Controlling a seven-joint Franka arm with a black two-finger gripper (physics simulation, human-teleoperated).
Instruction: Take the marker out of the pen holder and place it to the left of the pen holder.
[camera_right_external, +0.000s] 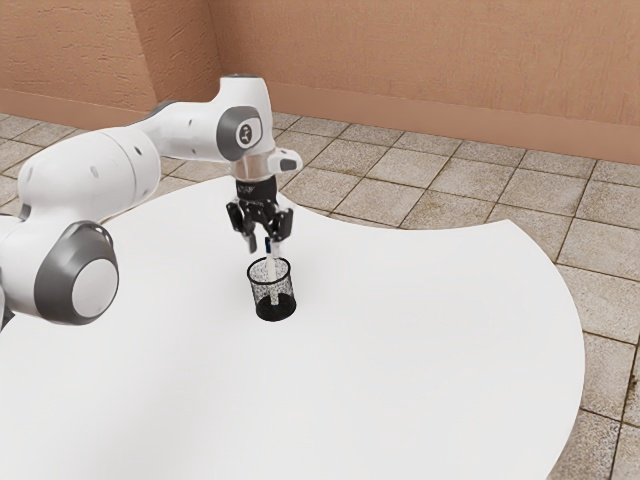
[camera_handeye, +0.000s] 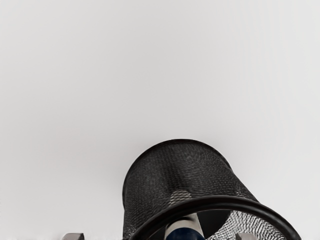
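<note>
The black gripper (camera_right_external: 263, 247) hung over a mesh pen holder (camera_right_external: 258, 291) on a curved white table (camera_right_external: 420, 350), its fingers parted and unclenched, while the marker (camera_right_external: 272, 268) stood inside the holder, dark blue end above the rim.

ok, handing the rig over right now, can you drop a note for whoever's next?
Hand: open, above the pen holder, fingers apart about the marker's dark blue end, no grip yet.
Marker: upright in the holder, top end sticking out above the rim. Holder stands on the white table.
Done: hand lined up, roughly.
Left: grip, lift clear, lay it left of the holder.
</note>
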